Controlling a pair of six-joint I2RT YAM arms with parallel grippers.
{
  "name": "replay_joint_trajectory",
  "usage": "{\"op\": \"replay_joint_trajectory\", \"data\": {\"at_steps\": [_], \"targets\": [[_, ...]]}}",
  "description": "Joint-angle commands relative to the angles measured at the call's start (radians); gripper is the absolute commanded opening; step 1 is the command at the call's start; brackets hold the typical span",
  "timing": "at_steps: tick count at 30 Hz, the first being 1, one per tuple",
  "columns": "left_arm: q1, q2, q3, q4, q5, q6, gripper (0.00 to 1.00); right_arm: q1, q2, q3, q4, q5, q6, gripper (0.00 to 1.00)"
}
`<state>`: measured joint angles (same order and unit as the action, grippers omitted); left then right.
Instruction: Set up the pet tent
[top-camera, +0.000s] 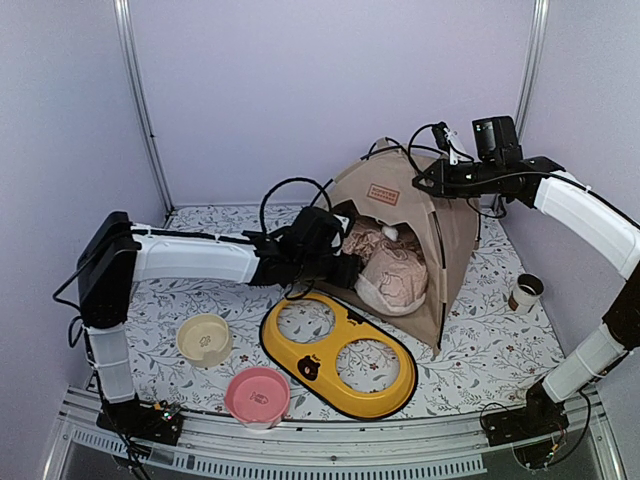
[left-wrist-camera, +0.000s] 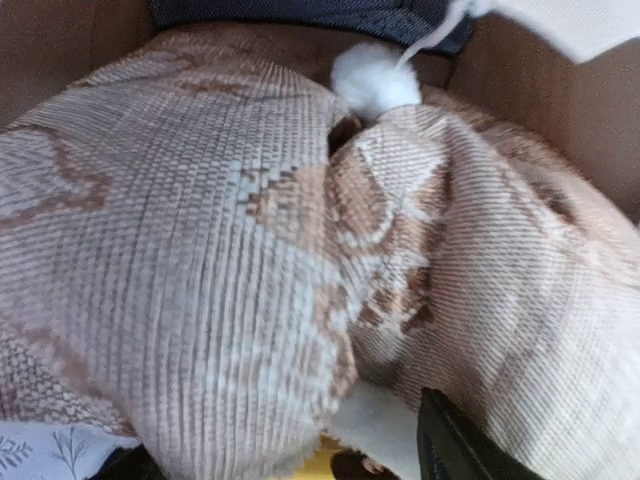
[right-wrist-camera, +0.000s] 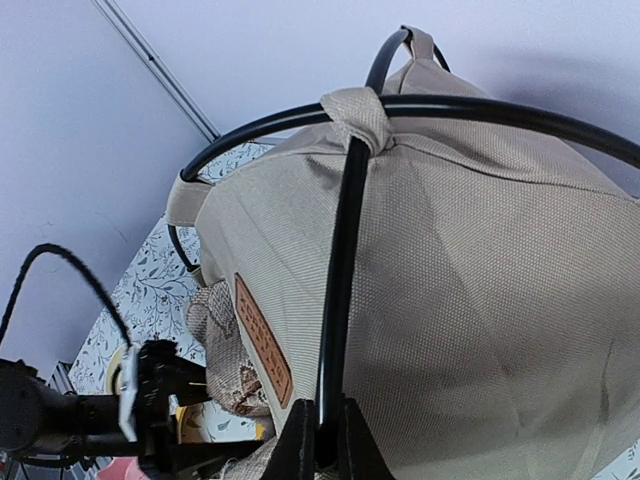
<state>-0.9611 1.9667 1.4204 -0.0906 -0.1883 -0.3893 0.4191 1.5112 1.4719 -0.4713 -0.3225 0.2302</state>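
Fingers of left gripper: seen set apart in the wrist view, with one dark fingertip at the lower right edge; nothing is clamped between them; they are held at the arched doorway
Pillow: lodged inside the doorway, bulging just ahead of the left fingers; whether it is touched cannot be told
Pom-pom: hung on a white cord, laid against the top of the pillow
Pet tent: stood upright toward the back of the table, right of centre; its doorway is turned toward the left arm; a brown label patch is sewn above the doorway
Pole: thin and black, passed under a fabric loop at the peak, where it is crossed by another
Fingers of right gripper: closed tight on the pole, on the tent's outside below the peak, well apart from the left fingers
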Motion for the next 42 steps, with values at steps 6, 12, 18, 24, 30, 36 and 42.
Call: {"op": "replay_joint_trajectory", "data": {"at_steps": [6, 12, 18, 24, 30, 36, 42], "targets": [[-0.099, -0.245, -0.182, 0.012, -0.038, 0.022, 0.79, 0.006, 0.017, -0.034, -0.076, 0.025, -0.023, 0.0], [-0.145, -0.34, -0.333, 0.081, 0.006, 0.04, 0.74, 0.007, 0.017, -0.031, -0.079, 0.023, -0.023, 0.0], [-0.211, -0.266, -0.28, 0.095, 0.097, 0.073, 0.66, 0.006, 0.023, -0.026, -0.08, 0.019, -0.021, 0.0], [-0.199, -0.098, -0.122, 0.093, 0.075, 0.06, 0.62, 0.007, 0.021, -0.03, -0.081, 0.009, -0.014, 0.0], [-0.128, 0.105, 0.138, 0.028, 0.084, 0.034, 0.58, 0.009, 0.015, -0.026, -0.088, 0.002, -0.008, 0.0], [-0.068, 0.268, 0.377, -0.035, 0.122, 0.044, 0.58, 0.01, 0.009, -0.031, -0.091, 0.004, -0.009, 0.0], [-0.068, 0.41, 0.554, -0.09, 0.243, 0.06, 0.58, 0.011, 0.015, -0.036, -0.091, 0.008, -0.011, 0.0]]}}
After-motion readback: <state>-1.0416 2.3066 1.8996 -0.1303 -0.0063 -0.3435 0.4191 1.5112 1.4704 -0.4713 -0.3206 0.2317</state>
